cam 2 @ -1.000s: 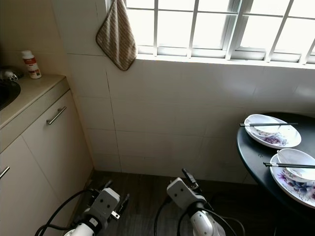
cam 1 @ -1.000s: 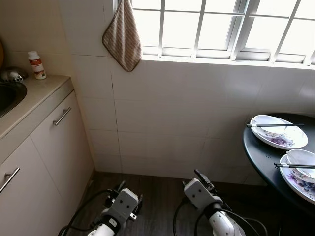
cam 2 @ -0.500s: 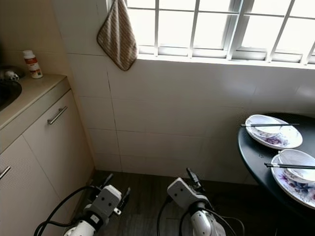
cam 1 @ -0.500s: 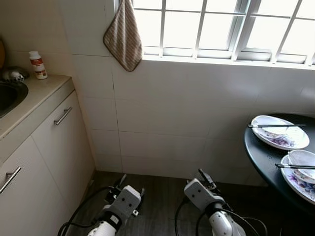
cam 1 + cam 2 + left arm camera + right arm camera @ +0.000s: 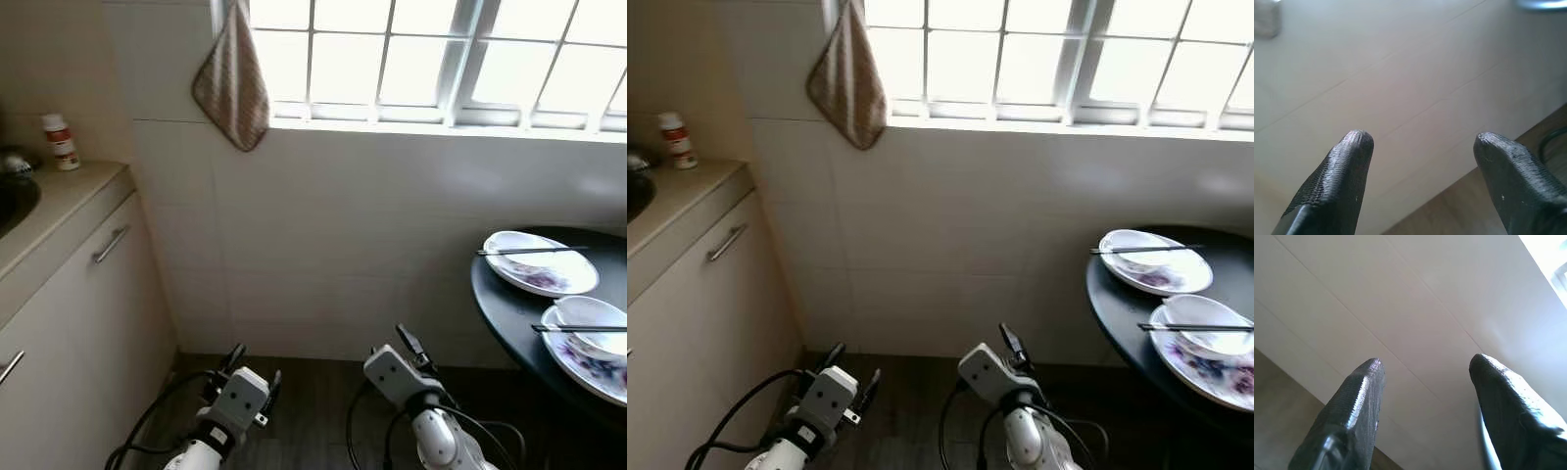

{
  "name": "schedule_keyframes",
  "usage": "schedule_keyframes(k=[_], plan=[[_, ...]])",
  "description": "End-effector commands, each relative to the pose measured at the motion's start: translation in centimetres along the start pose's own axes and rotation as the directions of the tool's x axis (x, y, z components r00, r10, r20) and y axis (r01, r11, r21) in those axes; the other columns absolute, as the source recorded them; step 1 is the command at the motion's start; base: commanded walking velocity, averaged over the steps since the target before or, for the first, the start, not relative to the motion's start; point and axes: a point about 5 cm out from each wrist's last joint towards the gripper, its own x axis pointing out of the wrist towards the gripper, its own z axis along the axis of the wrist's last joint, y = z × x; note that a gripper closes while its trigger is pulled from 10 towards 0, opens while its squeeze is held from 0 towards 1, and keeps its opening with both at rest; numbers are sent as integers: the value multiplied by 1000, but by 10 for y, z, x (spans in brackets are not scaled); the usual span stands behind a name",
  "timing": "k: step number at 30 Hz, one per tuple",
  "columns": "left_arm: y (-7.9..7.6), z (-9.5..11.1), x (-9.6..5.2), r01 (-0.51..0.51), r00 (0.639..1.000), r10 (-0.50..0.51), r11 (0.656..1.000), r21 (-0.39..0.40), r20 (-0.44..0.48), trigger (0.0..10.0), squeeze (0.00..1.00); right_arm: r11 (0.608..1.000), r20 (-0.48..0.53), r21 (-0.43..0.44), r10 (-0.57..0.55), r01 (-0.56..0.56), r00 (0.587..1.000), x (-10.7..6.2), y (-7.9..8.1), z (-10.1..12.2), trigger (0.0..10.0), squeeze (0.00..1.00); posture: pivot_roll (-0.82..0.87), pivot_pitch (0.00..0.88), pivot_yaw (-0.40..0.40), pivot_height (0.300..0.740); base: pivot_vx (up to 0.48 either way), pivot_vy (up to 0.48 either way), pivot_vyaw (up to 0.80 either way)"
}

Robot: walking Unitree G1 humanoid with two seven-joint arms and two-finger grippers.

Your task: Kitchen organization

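Observation:
On the round black table at the right stand two flowered plates. The far plate holds a bowl with black chopsticks laid across it. The near plate holds another bowl and chopsticks. Both arms hang low over the dark floor. My left gripper is open and faces the tiled wall; its fingers hold nothing. My right gripper is open too, facing the tiled wall, with nothing between its fingers.
A beige counter with handled cabinet doors runs along the left, with a sink edge and a white bottle on it. A striped towel hangs by the window. White tiled wall stands ahead.
The whole picture has shifted: the counter slid left and the table came further into view, so the camera turned right. Both arms still hang the same way.

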Motion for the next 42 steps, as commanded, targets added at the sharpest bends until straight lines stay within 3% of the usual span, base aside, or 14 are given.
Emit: schedule_keyframes(k=[1, 6, 16, 23, 26, 38, 40, 42], plan=[[-5, 3, 3, 22, 1000, -22, 1000, 6, 18, 10000, 0, 1000, -6, -21, -12, 12, 1000, 1, -3, -3, 10000, 0, 17, 0, -56, 736, 240, 0, 0], [-5, 2, 5, 29, 999, -29, 1000, 10, 19, 10000, 0, 999, 2, -40, -11, 11, 1000, 4, -3, -1, 10000, 0, 18, 0, -59, 736, 49, 0, 0], [-5, 3, 7, 19, 999, -19, 1000, 11, 27, 10000, 0, 996, 23, -88, -18, 20, 1000, 10, -5, 4, 10000, 0, 23, 0, -65, 736, 52, -400, 0], [-3, 3, 7, 13, 999, -12, 1000, -7, 32, 10000, 0, 994, 18, -105, -25, 27, 1000, 12, -5, 3, 10000, 0, 26, 0, -66, 736, 0, 0, 0], [-5, 1, 7, 28, 999, -29, 999, 16, 18, 10000, 0, 990, 5, -131, -45, 45, 999, 12, -7, 1, 10000, 0, 26, 0, -66, 736, 0, 0, 0], [-4, 1, 5, 16, 1000, -16, 1000, -17, 26, 10000, 0, 965, -45, -246, -106, 91, 993, 13, -18, -12, 10000, 0, 24, 0, -65, 736, 0, -393, 0], [-3, 2, 5, 12, 1000, -11, 1000, -21, 27, 10000, 0, 929, -6, -347, -142, 131, 990, 18, -27, -11, 10000, 0, 26, 0, -67, 736, 0, 0, 0], [-3, 1, 5, 12, 1000, -12, 1000, -22, 24, 10000, 0, 917, -9, -372, -158, 143, 987, 21, -33, -12, 10000, 0, 25, 0, -66, 736, 0, 0, 0]])
